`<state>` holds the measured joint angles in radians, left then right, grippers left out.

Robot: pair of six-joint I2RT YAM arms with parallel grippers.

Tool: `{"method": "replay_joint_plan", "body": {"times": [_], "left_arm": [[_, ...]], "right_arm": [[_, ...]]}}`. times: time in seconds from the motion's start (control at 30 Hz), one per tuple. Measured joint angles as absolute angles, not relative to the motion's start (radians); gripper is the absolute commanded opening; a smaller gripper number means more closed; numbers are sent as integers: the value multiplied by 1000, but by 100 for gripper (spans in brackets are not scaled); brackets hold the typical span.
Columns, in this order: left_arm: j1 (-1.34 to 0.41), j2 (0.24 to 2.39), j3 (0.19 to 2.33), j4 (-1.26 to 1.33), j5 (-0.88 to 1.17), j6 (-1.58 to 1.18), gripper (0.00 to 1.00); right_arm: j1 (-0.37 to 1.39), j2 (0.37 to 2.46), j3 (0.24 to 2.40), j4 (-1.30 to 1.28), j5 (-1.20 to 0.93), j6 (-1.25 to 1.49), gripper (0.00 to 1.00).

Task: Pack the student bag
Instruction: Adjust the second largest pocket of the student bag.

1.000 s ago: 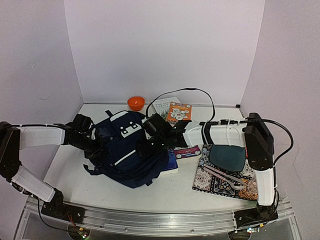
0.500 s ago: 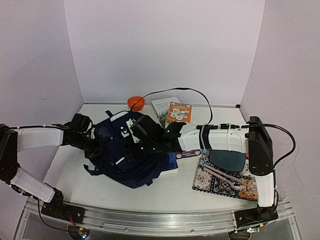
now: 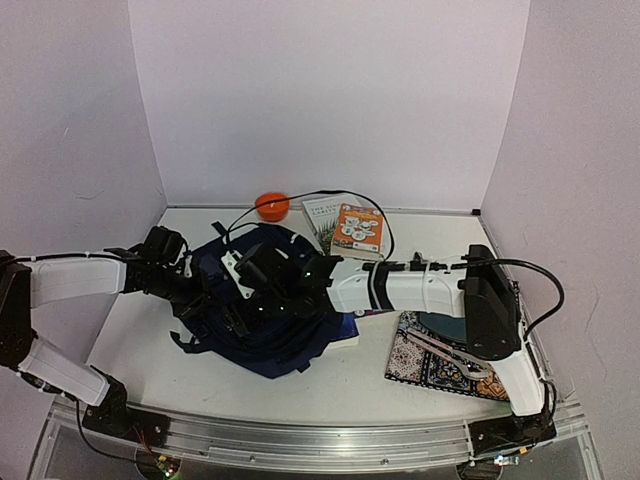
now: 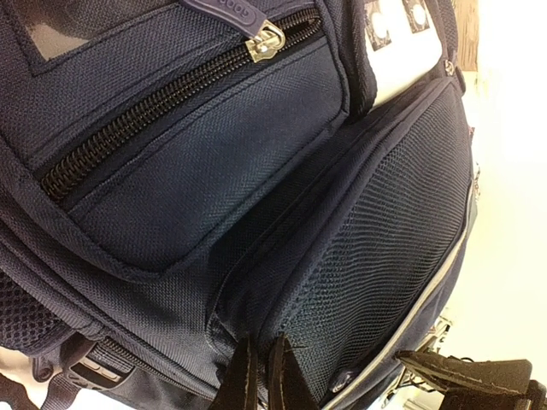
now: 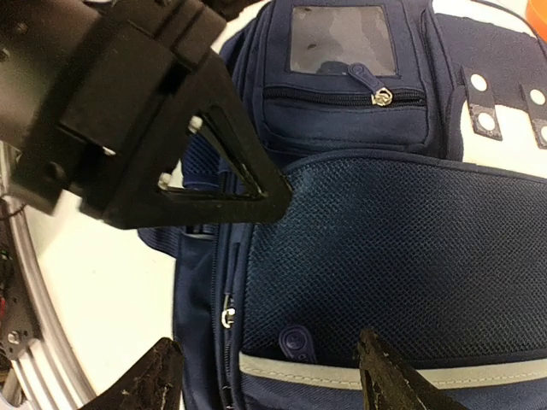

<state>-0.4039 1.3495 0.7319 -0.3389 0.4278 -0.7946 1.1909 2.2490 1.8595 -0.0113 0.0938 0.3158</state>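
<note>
Lilac walls close in a white table (image 3: 380, 390), and the student bag (image 3: 285, 345) lies flat a little left of the table's middle, its front side up. Seen from the left wrist, the student bag (image 4: 256, 171) shows a closed front zip pocket with a metal puller (image 4: 267, 40) and a mesh panel edged with a pale trim line. The left gripper (image 3: 192, 288) reaches in at the bag's left edge; in its own view the left gripper (image 4: 261, 376) has its two fingers pressed together, pinching a fold of the navy fabric beside the mesh. The right gripper (image 3: 245, 292) hangs over the top of the bag, the arm stretching in across the bag's right side. From the right wrist, the right gripper (image 5: 273, 376) stands with its fingers spread wide and nothing between them, just above the student bag (image 5: 385, 239) near the grey trim band, while the left arm's black body fills the upper left corner. Behind the bag sits an orange bowl (image 3: 271, 206), with a white book (image 3: 322, 212) and an orange book (image 3: 358, 228) to the bowl's right. Right of the bag lies a patterned mat (image 3: 430, 365) carrying a spoon (image 3: 450, 352).
</note>
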Motion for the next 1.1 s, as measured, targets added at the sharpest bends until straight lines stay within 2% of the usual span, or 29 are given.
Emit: {"method": "replay_joint_plan", "body": {"times": [0.37,0.6,0.9,1.1], "left_arm": [[-440,1320,732,-339,428,-847,0],[-466,1308,733,-339,445,-870,0],[-479,1301,730,-339,461,-872,0],[-480,1301,728,-338,462,-865,0]], "right_arm": [[1209,2250,1836,-5,155,276,70],[1218,2150,1620,34,210,313,71],[1201,1847,1372,16,244,589,78],[1117,1768,1218,48,236,864,81]]}}
